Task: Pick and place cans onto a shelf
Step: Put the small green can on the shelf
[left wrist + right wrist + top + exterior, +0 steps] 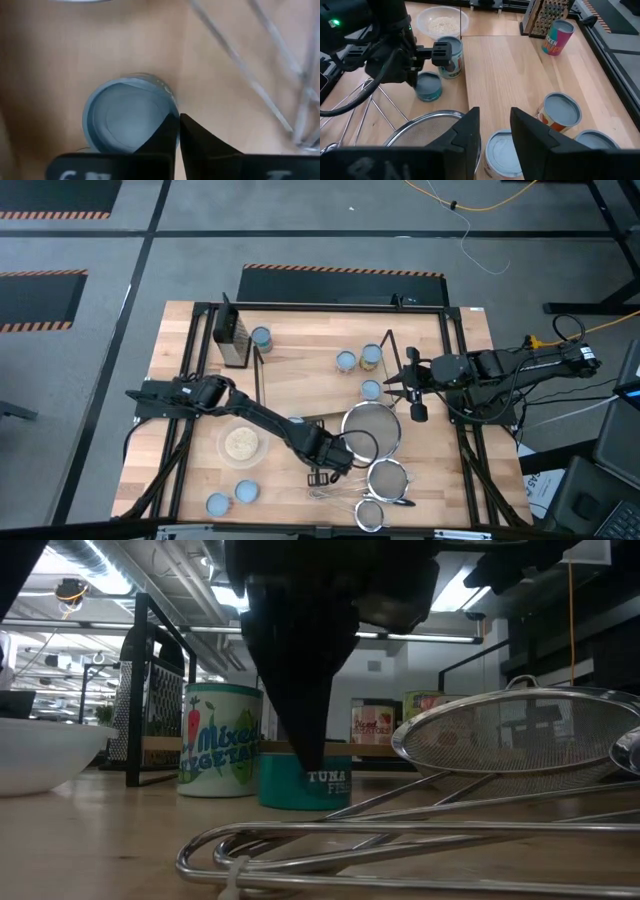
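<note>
Black fingers of the left gripper are pressed together, tip to tip, w/ nothing pinched between them. They are poised at the rim of a low teal can, over the edge of its pale lid; whether contact is made can't be told. With 12 taken as the table's far edge in the high view, this pincer is found at approx. 6 o'clock from the table's centre. A taller green-labelled can is seen just beside the teal one. The grain bowl lies at 9 o'clock from the gripper and the large strainer at 2 o'clock, both near.

The shelf lies at 12 o'clock from the pincer. Three cans are grouped at its 3 o'clock end. One more can stands at 11 o'clock, beside the grater. Two others sit at 8 o'clock, near the table's front edge.

The right gripper is held w/ fingers apart, nothing gripped, over the grouped cans.
</note>
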